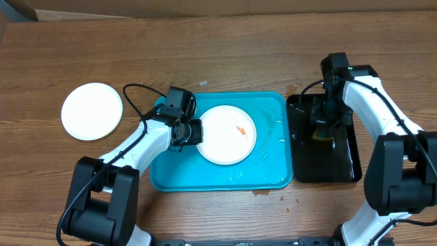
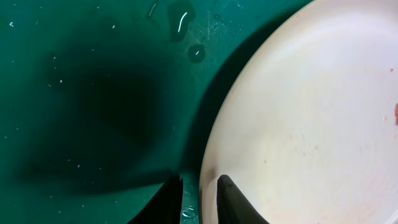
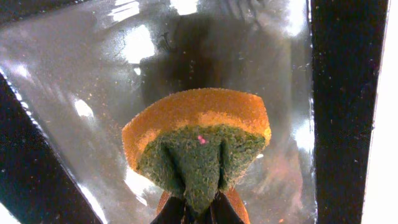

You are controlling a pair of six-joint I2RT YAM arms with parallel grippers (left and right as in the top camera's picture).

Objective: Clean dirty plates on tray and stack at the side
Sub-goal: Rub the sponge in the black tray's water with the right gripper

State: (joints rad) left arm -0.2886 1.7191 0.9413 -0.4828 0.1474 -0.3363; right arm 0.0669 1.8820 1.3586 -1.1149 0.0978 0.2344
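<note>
**A:** Start inside the tray (image 1: 205,179). What's there?

**B:** One white plate (image 1: 222,143) lies flat near the middle, with an orange speck (image 1: 240,130) on its face. The left gripper (image 2: 199,186) is at the plate's left rim. Its jaws are narrow, one finger over the plate and one outside it, with the rim between them. I cannot tell whether it is actually pinching.

**A:** What could go wrong?

**B:** The tray floor is wet, with droplets (image 2: 181,18) beside the plate. I'd judge that a plate held only by its thin edge could twist out or skate toward the tray's wall once scrubbing presses on it. A loose hold would cause that.

**A:** And the scrubber?

**B:** It's just right of the tray, in the black tray (image 1: 341,160). The right gripper (image 3: 199,214) is clamped on a sponge (image 3: 199,118), with the green side folded between its fingers. I cannot tell if the sponge touches the glossy floor. A pink fleck (image 3: 201,139) sits on the green face and might smear onto the plate. A soaked sponge could also drip between the trays.

**A:** Farther out?

**B:** Well left of the tray, on the bench (image 1: 218,55), the other plate (image 1: 91,111) lies alone and looks clean. That is likely the stacking spot. I see only two plates.

**A:** Any writing?

**B:** None that I can read.
</note>
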